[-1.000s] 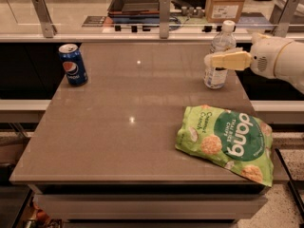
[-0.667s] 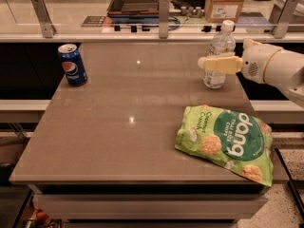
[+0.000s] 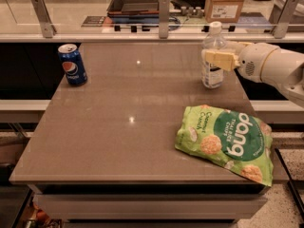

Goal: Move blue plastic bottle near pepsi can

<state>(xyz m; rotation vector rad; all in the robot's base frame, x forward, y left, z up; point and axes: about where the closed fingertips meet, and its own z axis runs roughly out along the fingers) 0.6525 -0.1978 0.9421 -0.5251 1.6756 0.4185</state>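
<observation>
On the right of the table [image 3: 142,127], the gripper [image 3: 212,57] is closing its jaws around the bottle [image 3: 212,78], so keep it upright and go slowly to the can [image 3: 72,64].

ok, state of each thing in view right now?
blue plastic bottle: upright on the table, cap on, right rear.
pepsi can: upright, left rear, far from the bottle.
green snack bag: lying flat, front right.
gripper: at the bottle's mid-height, reaching in from the right.
</observation>
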